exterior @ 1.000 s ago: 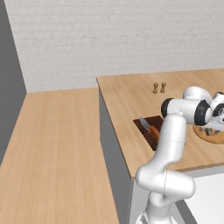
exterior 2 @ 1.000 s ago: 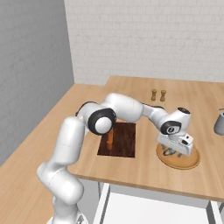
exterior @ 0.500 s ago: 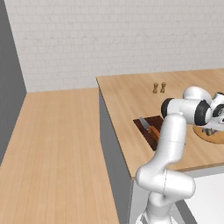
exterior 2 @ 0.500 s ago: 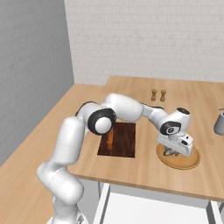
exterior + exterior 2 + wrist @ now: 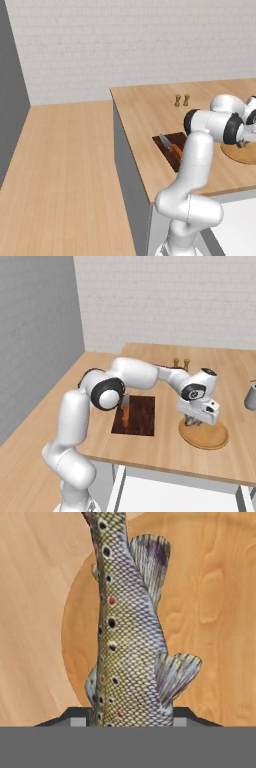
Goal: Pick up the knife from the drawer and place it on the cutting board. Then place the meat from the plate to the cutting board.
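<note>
Hand view shows the gripper clenched on the meat, a spotted fish held just above the plate. The knife already rests on the cutting board, at nine o'clock from the plate on the tabletop. Next, I think, carry the fish there.

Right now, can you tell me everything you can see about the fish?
The fish is the meat here: long and narrow, with shiny greenish-grey scales dotted with black and a few red spots. It has fins, a dark-tipped one near the top and a striped one lower right. It hangs just above the round tan wooden plate, which sits on the light wood counter. The gripper is down over it, its dark fingertips on either side of the body, closed on it. It looks just lifted.
</note>
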Motion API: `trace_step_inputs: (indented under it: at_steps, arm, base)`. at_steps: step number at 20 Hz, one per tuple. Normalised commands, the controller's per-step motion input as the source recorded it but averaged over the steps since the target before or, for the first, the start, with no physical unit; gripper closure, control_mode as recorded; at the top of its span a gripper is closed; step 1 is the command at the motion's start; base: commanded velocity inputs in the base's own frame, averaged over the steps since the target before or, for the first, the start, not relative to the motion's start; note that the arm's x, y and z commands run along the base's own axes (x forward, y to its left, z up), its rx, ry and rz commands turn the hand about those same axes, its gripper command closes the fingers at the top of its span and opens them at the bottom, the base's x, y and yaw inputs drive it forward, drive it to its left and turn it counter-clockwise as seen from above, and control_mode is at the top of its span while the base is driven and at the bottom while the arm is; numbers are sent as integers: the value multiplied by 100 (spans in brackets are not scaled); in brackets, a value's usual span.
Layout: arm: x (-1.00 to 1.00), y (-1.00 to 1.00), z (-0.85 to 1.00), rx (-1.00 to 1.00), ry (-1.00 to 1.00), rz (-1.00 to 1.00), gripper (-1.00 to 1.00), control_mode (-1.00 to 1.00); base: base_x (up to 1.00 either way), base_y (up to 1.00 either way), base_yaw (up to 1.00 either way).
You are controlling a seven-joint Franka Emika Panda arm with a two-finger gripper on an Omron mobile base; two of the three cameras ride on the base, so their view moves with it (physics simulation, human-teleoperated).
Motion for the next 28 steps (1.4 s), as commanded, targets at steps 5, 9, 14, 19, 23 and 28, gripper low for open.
trace_step_inputs:
  at_steps: [5, 9, 14, 19, 23, 28]
  arm:
    - [-21, 66, 40, 0, -10, 16, 100, -100]
    - [-15, 78, 9, 0, -3, 20, 100, -100]
    - [-6, 99, 17, -2, 0, 21, 100, -100]
    - [0, 97, 32, -1, 0, 23, 100, -100]
    - [11, 72, -3, 0, 0, 25, 100, -100]
    - [41, 20, -33, 0, 0, 21, 100, -100]
  base:
    - [0, 0, 0]
    - [0, 0, 0]
    - [0, 0, 0]
    - [0, 0, 0]
    - [0, 0, 0]
    - [0, 0, 0]
